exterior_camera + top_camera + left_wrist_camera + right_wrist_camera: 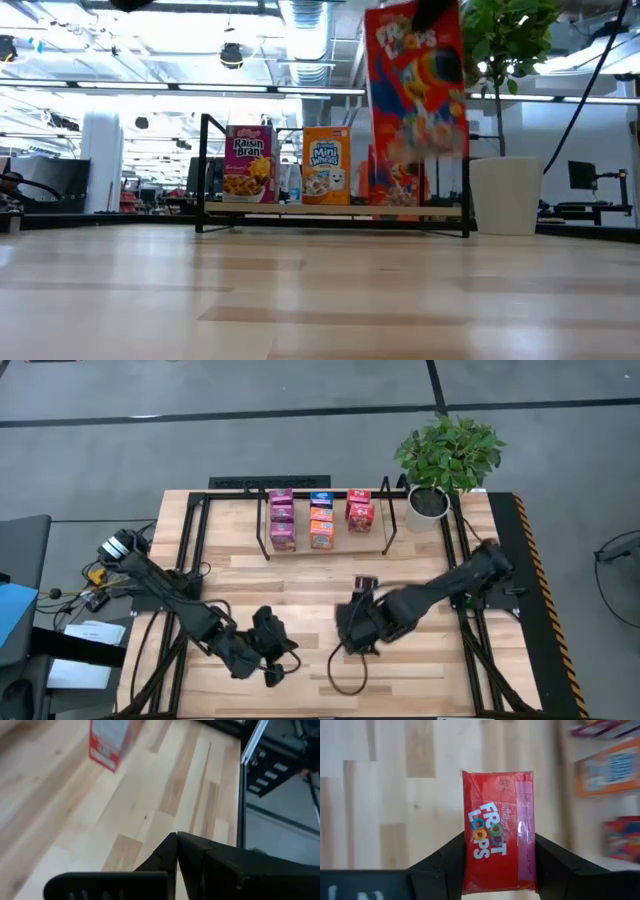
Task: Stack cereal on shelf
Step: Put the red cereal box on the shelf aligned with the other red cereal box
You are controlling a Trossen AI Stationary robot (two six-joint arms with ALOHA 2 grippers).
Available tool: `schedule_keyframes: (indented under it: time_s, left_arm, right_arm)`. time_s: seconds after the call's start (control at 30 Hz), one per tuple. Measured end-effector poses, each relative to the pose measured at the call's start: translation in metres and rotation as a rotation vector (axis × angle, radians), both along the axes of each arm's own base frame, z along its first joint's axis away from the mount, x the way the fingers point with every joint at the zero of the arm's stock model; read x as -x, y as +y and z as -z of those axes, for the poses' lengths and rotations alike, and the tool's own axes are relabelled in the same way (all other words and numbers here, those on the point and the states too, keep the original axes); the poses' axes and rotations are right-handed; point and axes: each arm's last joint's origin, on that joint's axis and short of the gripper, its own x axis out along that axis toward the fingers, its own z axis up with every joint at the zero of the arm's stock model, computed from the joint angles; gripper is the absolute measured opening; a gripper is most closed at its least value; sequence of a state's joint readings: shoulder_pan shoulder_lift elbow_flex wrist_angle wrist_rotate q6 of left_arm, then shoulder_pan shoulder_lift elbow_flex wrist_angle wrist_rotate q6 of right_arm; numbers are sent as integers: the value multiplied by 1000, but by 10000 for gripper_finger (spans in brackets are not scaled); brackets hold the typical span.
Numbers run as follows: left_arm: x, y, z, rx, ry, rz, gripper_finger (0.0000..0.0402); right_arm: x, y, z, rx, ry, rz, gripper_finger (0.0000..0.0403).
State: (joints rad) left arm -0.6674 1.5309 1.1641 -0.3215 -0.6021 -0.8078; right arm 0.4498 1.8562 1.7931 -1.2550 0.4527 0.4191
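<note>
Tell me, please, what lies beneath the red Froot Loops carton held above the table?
Bare light wooden tabletop shows below the red Froot Loops carton, clamped in the right pincer. The patch directly under the carton is bare wood too.

We see a wood table [300, 575] carrying the black wire shelf [266, 532] with cereal cartons [321, 520], potted plant [445, 460] beside it.

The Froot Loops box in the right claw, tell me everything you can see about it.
The Froot Loops box is a small red cardboard carton with colourful lettering and a pink strip along one edge. The right claw grips it, one dark finger on each side. In the low view it hangs upright above the wooden table, in front of the shelf.
</note>
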Motion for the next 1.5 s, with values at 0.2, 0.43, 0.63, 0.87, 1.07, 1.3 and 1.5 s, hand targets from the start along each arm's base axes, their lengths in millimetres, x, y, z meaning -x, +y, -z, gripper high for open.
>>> schedule_keyframes:
  time_s: [0.2, 0.43, 0.63, 0.87, 1.07, 1.3, 1.5]
  left_arm:
    - [13, 11, -25, 9, -63, 5, 0]
    - [23, 21, -43, -35, -118, -14, 0]
    - [24, 28, -47, -55, -135, -63, 0]
    - [17, 40, -47, -56, -131, -114, 0]
    - [10, 50, -48, -45, -139, -157, 0]
    - [10, 52, -47, -84, -125, -145, 0]
    - [12, 53, -44, -96, -98, -147, 0]
  right_arm:
    - [35, -59, -61, 42, -69, -12, 198]
    - [78, -134, -79, 25, -188, 48, 207]
    - [89, -181, -47, -28, -226, -15, 199]
    - [83, -224, -13, -41, -133, -73, 208]
    - [67, -252, 11, -94, -80, -111, 214]
    - [57, -263, 23, -91, -69, -115, 204]
    - [54, -267, 20, -72, -121, -86, 210]
